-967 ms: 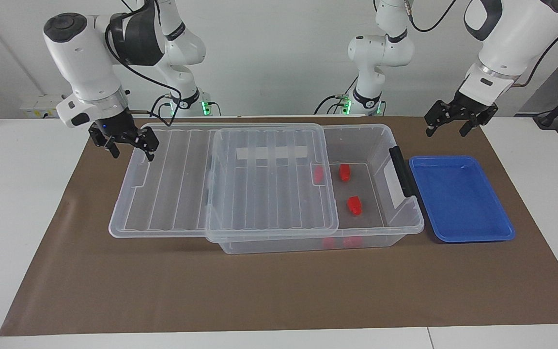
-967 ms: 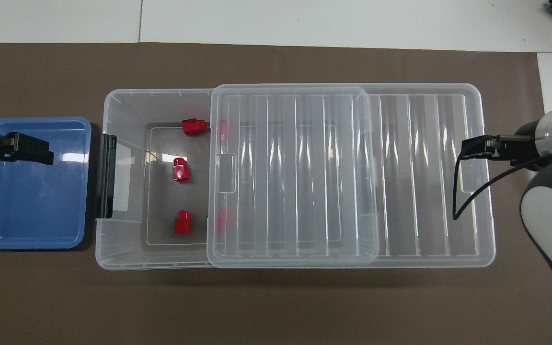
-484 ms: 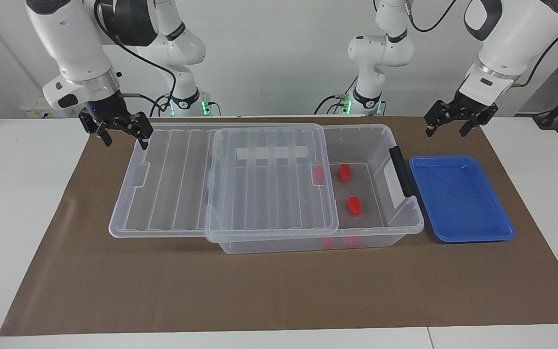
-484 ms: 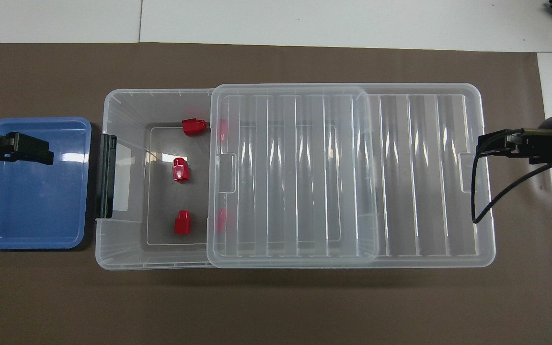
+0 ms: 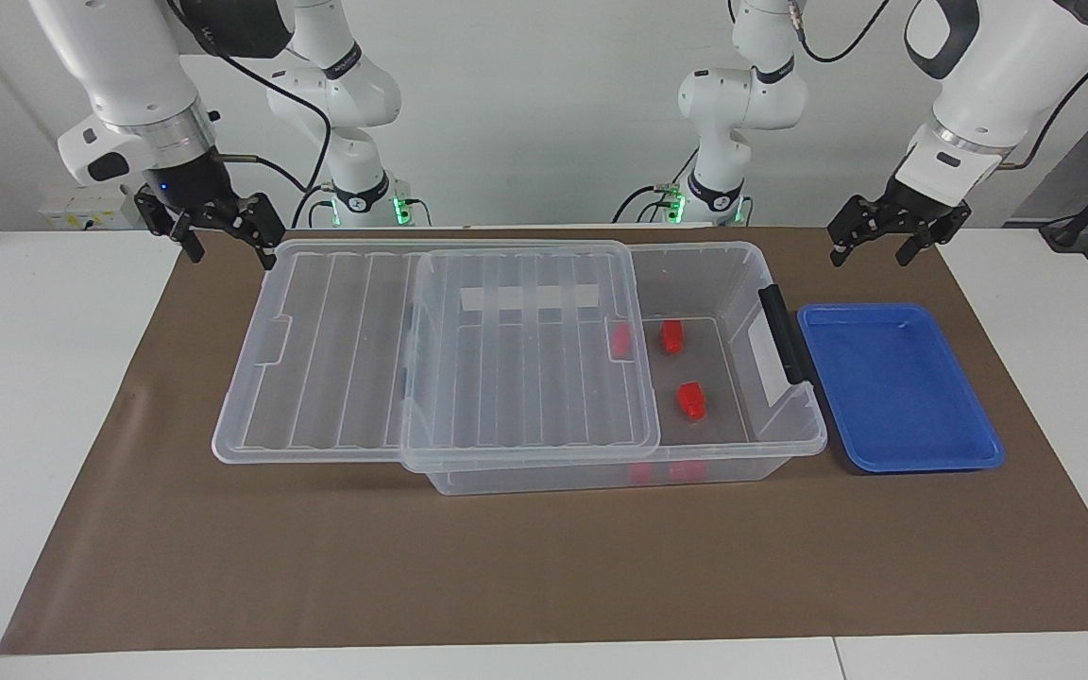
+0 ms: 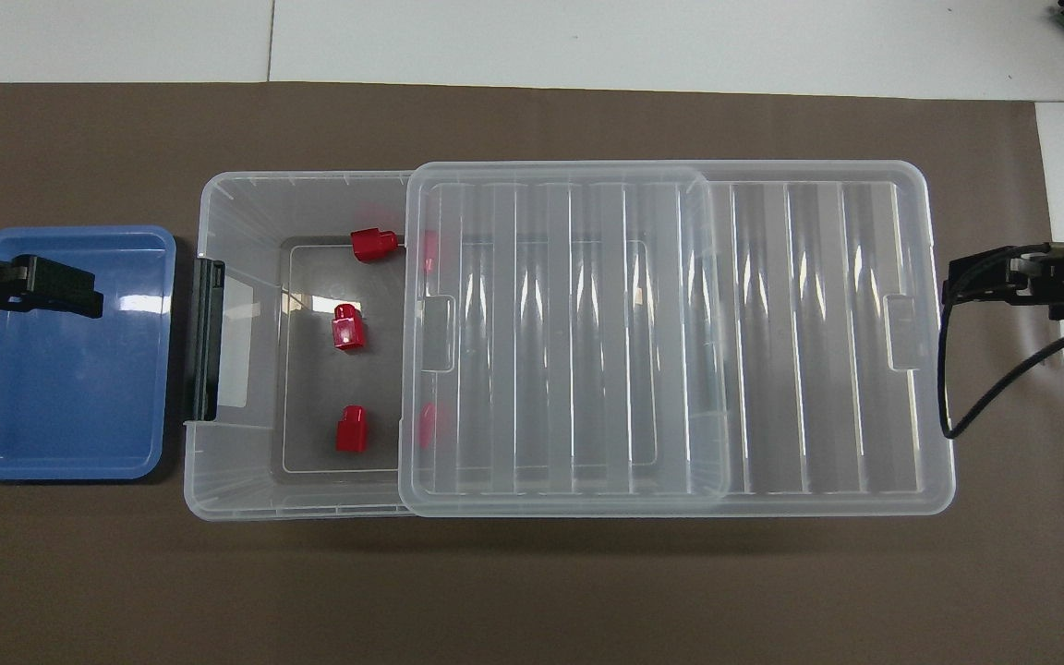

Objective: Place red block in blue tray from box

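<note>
The right gripper [image 5: 220, 234] hangs with fingers apart above the brown mat [image 5: 525, 567], just off the slid-aside ribbed clear lid [image 5: 431, 349]. The left gripper [image 5: 890, 241], also spread and empty, hovers over the shallow blue plastic tray [image 5: 898, 387]. Small red plastic blocks [image 5: 691, 399] lie on the floor of the large clear plastic box [image 5: 771, 439], at its uncovered end beside the tray.
</note>
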You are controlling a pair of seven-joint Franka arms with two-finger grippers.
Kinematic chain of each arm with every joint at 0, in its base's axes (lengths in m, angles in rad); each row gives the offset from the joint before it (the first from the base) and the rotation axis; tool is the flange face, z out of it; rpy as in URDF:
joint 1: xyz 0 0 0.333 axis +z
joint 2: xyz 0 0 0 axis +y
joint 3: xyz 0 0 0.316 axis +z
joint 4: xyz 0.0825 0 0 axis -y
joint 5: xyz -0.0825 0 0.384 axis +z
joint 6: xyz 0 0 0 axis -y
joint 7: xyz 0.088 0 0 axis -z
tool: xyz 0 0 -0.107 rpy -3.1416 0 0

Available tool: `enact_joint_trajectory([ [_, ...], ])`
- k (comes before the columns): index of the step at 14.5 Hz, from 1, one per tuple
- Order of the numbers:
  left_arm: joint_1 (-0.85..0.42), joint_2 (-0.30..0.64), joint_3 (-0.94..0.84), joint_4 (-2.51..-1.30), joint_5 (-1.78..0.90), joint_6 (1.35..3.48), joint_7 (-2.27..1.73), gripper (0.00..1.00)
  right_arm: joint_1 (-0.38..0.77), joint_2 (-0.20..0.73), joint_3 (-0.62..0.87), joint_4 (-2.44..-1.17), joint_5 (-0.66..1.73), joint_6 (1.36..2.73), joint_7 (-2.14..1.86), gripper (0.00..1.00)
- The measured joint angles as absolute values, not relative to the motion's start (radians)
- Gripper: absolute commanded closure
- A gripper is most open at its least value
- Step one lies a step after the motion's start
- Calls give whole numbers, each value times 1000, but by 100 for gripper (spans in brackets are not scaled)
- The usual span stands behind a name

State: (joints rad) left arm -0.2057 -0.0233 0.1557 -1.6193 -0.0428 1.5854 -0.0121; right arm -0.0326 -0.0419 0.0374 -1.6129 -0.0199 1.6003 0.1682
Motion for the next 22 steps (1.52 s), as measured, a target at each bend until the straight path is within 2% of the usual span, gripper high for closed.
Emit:
enact_joint_trajectory([
  [6, -206, -23, 146, -1619, -43, 1585, -21, 0, -32, -39, 37, -1596, -20, 1563, 168, 0],
  [8, -214, -25, 131, -1626, -43, 1614, -133, 0, -32, -39, 38, -1596, -20, 1559, 168, 0],
  [13, -379, -67, 96, -1826, -2, 1846, -439, 0, -33, -38, 37, -1600, -20, 1523, 168, 0],
  [17, -396, -69, 96, -1955, 6, 2006, -445, 0, -33, -41, 37, -1600, -20, 1504, 168, 0],
  [19, -427, -51, 95, -2025, 13, 2086, -453, 0, -33, -42, 37, -1600, -20, 1504, 168, 0],
  [22, -464, 9, 94, -2054, 18, 2184, -510, 0, -33, -42, 37, -1600, -20, 1504, 168, 0],
])
